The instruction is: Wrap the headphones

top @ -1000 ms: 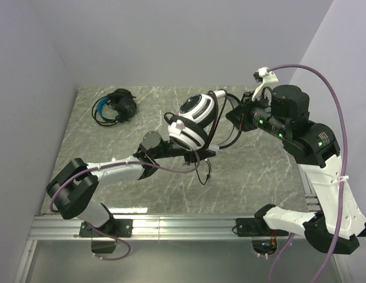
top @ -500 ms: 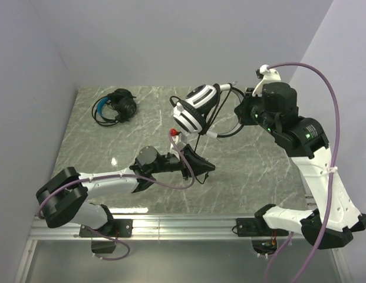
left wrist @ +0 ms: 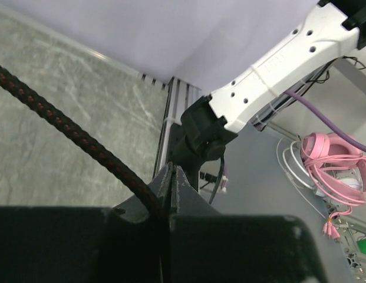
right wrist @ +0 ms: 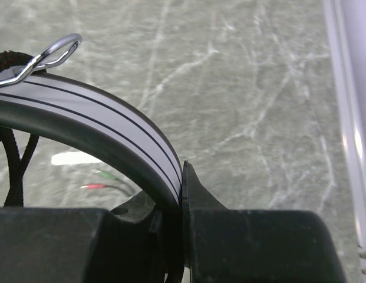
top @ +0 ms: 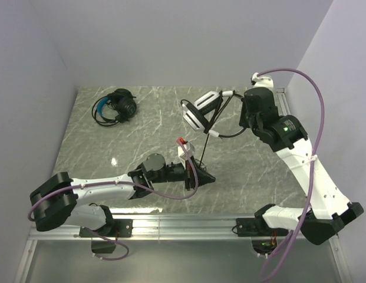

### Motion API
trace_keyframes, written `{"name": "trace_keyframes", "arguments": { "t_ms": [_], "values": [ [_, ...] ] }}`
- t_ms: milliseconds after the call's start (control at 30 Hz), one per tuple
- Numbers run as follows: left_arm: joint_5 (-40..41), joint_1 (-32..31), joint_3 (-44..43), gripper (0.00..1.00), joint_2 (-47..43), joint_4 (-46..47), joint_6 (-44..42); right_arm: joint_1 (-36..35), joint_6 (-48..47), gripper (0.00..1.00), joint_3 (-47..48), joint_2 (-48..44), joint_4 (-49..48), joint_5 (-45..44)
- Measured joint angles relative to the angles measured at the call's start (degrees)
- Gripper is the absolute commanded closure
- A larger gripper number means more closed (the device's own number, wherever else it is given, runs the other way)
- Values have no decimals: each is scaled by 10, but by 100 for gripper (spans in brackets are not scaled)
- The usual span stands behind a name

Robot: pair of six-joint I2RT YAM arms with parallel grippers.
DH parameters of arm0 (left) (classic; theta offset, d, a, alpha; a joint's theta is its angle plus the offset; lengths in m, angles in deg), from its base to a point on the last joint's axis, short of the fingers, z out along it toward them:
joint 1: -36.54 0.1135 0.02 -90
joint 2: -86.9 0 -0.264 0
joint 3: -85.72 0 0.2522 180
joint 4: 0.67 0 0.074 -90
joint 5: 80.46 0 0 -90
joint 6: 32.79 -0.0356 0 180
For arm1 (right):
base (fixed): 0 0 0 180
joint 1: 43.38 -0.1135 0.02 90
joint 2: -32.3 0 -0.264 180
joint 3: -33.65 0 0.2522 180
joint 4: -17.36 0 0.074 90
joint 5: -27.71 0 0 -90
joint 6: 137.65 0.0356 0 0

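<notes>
Right jaws clamp the white headset (top: 197,112) by its headband (right wrist: 112,141), aloft at upper centre; left jaws pinch its cable (left wrist: 71,132) low at centre. I'd hold that cable taut while winding.

The right end effector (right wrist: 181,197) fills the bottom of the frame, its two dark fingers clamped on the headband (right wrist: 100,127). The band arcs away to the left, white on top with thin black stripes and dark underneath. A metal wire loop (right wrist: 50,54) stands at its upper left end, and a braided cable (right wrist: 15,159) hangs below it. A green plug (right wrist: 103,173) and a red plug (right wrist: 91,186) lie close together on the grey marbled tabletop (right wrist: 241,88).
</notes>
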Motion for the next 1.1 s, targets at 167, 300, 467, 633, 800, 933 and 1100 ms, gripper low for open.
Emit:
{"name": "trace_keyframes", "arguments": {
  "t_ms": [167,300,467,633,800,933,1100],
  "values": [
    [20,-1,-10,92,-47,-105,-2,0,-8,100,-63,3,-18,-49],
    [39,-1,-22,92,-94,-187,-7,0,-15,100,-100,12,-27,-71],
    [57,8,-25,90,-160,-269,-16,0,-21,100,-142,18,-50,-74],
    [59,50,-59,90,-188,-342,-27,-6,-19,100,-194,19,-78,-74],
    [58,89,-130,91,-184,-432,-49,-23,-14,100,-228,31,-91,-92],
    [73,109,-195,90,-176,-504,-79,-40,-12,100,-235,53,-90,-111],
    [79,153,-231,91,-172,-549,-120,-72,-12,100,-235,82,-77,-120]
  ]
}}
